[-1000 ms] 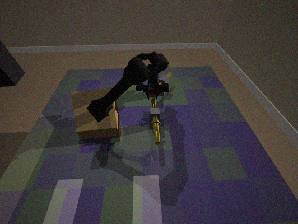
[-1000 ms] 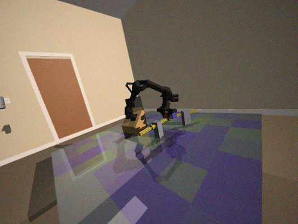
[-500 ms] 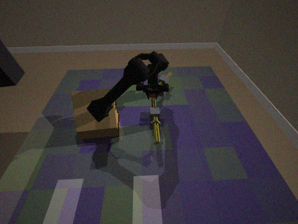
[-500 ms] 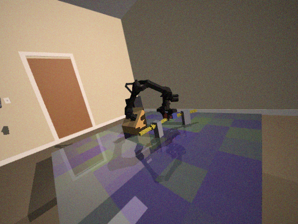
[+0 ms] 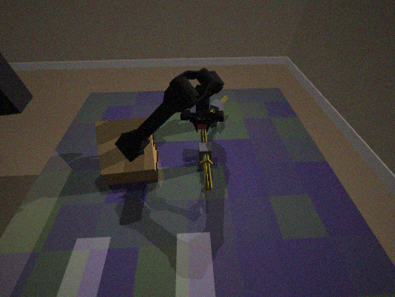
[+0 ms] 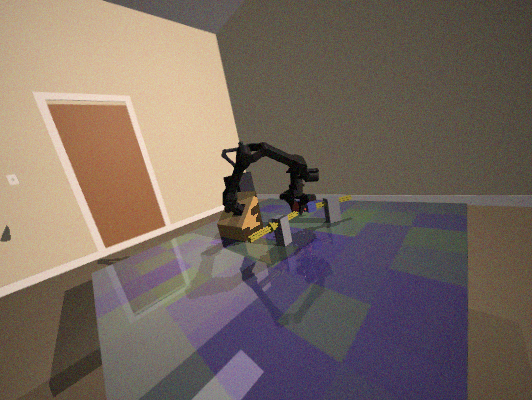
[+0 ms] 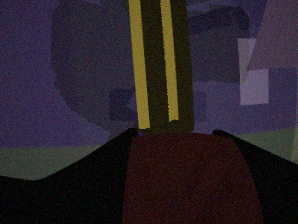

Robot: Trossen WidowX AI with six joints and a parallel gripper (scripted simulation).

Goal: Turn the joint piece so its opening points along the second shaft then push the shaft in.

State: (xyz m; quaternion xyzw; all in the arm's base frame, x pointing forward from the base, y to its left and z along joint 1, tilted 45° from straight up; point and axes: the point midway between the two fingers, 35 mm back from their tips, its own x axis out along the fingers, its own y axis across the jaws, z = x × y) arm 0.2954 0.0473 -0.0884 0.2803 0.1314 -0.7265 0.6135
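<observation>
The red joint piece (image 5: 201, 126) (image 6: 296, 206) (image 7: 192, 180) sits between the fingers of my gripper (image 5: 201, 128) (image 6: 298, 208) (image 7: 174, 136), which is shut on it from above. A blue part (image 6: 313, 206) lies between it and the far shaft (image 5: 224, 99) (image 6: 345, 199), which passes through the far grey block (image 5: 217, 105) (image 6: 332, 210). The near yellow-and-black shaft (image 5: 208, 178) (image 6: 260, 233) (image 7: 140, 60) passes through the near grey block (image 5: 204, 148) (image 6: 284, 231). In the wrist view its end meets the red piece's edge; whether it is inside is hidden.
The arm's wooden base (image 5: 128, 167) (image 6: 232, 231) stands beside the shafts. The near shaft has a yellow cross-shaped collar (image 5: 206, 162) close to its block. A patterned purple and green mat (image 5: 260, 208) (image 6: 400, 310) lies under everything. A dark box shape (image 5: 12, 89) is at the left edge.
</observation>
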